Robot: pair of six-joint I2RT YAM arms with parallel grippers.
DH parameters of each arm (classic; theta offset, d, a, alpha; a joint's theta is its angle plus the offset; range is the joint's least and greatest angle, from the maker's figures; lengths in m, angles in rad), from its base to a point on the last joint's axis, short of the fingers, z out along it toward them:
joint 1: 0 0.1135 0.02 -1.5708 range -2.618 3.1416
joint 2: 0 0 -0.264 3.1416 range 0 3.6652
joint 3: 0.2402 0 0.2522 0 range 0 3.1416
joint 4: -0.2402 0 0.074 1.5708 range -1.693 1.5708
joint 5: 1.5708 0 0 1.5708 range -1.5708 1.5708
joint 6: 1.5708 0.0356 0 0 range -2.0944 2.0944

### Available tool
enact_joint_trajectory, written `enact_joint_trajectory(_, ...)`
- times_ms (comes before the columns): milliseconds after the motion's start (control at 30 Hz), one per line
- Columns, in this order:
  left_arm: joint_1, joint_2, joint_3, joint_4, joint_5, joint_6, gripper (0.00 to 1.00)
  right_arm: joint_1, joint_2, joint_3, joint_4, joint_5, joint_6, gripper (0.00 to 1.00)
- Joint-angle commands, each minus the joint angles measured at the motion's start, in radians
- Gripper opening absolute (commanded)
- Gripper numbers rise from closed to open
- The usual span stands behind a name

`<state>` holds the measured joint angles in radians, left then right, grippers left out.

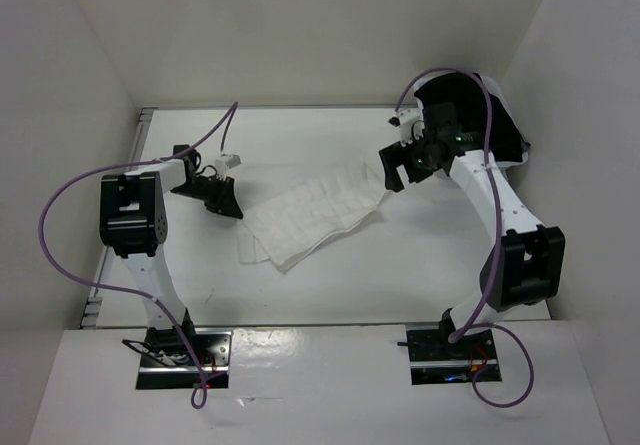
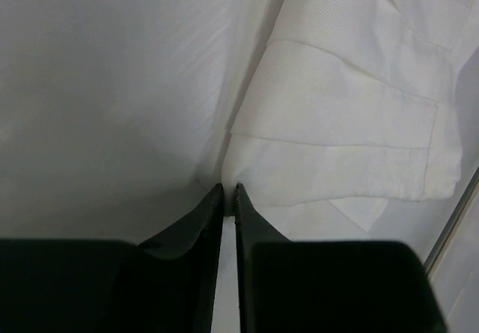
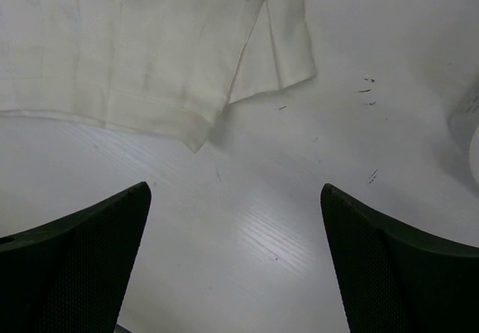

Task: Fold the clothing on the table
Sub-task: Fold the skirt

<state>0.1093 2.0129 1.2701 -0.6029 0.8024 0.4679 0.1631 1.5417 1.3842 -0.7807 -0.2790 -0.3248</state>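
Where the left gripper (image 2: 228, 189) meets the clothing (image 2: 352, 101), its jaws are almost together on the fabric's left edge, seemingly pinching a thin layer. Wide apart and holding nothing, the right gripper (image 3: 236, 191) hovers over bare desk (image 3: 299, 228) just beside the opposite corner. Between the two, the white pleated skirt lies rumpled and partly doubled over, near the middle of the desk. Thin, soft and light, it will likely droop and slide when lifted. Corners or hem edges look like the best holds.
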Motion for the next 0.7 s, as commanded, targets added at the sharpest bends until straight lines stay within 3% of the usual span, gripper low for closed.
enact_joint_trajectory(0, -0.005, 0.038, -0.017, -0.044, -0.051, 0.034, 0.16, -0.014, 0.041, -0.037, 0.076, -0.015, -0.01, 0.98)
enact_joint_trajectory(233, -0.005, 0.027, -0.006, -0.044, -0.107, 0.015, 0.06, -0.098, 0.23, 0.013, 0.127, -0.156, -0.037, 0.98)
enact_joint_trajectory(667, -0.014, 0.009, -0.006, -0.054, -0.158, -0.012, 0.06, -0.158, 0.541, 0.259, 0.098, -0.335, -0.151, 0.98)
